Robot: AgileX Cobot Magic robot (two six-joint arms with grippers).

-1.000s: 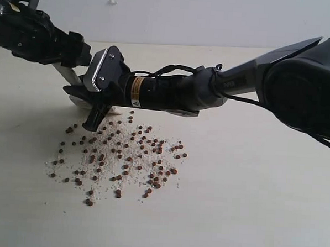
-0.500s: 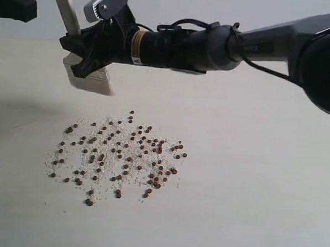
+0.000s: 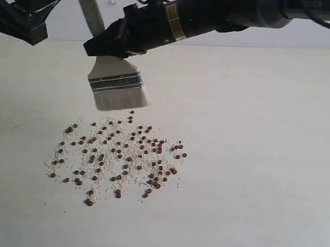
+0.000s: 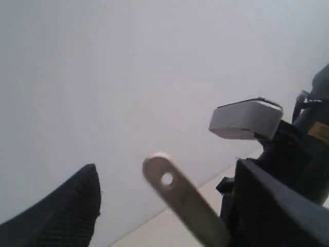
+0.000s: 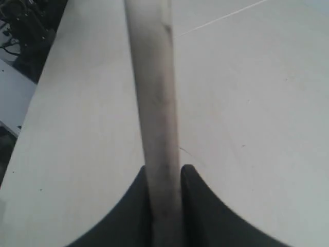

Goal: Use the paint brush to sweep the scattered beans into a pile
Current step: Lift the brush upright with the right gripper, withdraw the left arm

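Observation:
The paint brush (image 3: 115,82) hangs in the air, white bristles pointing down just above the far edge of the beans (image 3: 119,154). My right gripper (image 3: 105,43) reaches across from the right and is shut on the handle above the grey ferrule. In the right wrist view the handle (image 5: 151,77) runs out from between the closed fingers of the right gripper (image 5: 164,177). My left gripper (image 3: 32,17) hovers open at the upper left, clear of the brush. The handle end with its hole (image 4: 167,180) shows between the spread fingers (image 4: 72,211). The beans lie in a loose patch.
Pale off-white crumbs (image 3: 104,164) are mixed among the beans. The light table (image 3: 250,178) stretches bare to the right and front of the patch. The right arm's black forearm (image 3: 226,13) spans the top of the exterior view.
The right gripper has lifted the brush off the table and swung it up and right, bristles now hanging down. The left gripper has drawn back to the upper left. The beans have not moved.

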